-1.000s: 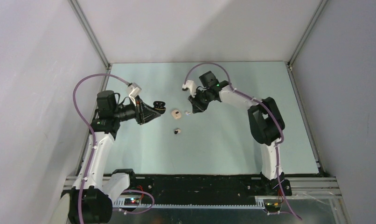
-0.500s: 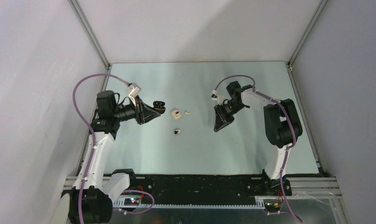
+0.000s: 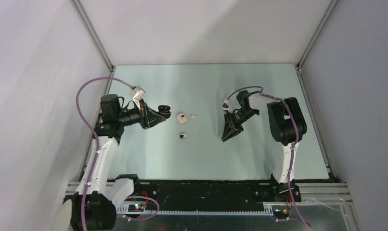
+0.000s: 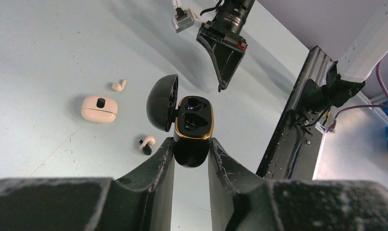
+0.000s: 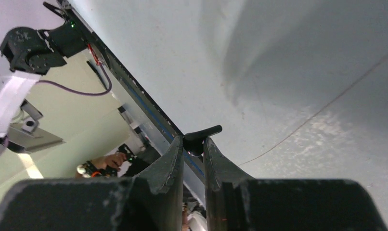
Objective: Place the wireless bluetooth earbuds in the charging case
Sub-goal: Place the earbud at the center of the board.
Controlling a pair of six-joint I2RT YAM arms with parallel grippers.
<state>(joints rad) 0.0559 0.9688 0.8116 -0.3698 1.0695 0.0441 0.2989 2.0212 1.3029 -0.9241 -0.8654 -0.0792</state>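
The left gripper [image 4: 191, 143] is clamped on the lower half of a black case [image 4: 194, 120] with a gold rim. The case stands upright with its lid swung open to one side. The gripper's fingers cover the base of the case, and the two wells inside are too dark to show whether anything sits in them.

The right gripper [image 5: 193, 140] is pinched nearly closed on a small dark piece [image 5: 202, 135] — only a stub and a short arm show past the tips, too little to name it.

Past the black case, on the surface [image 3: 201, 159], lie a pale earbud and a black one, against each other. Beyond them is the beige charging case [image 4: 99, 108], closed with its dark dot up, and just past that a pale earbud [image 4: 118, 86] — all four lie apart from both grippers.

The surface is pale blue-green and faintly scuffed. Plain grey walls [image 3: 201, 29] close it in on three sides, with metal posts [image 3: 92, 34] running up from the far corners.
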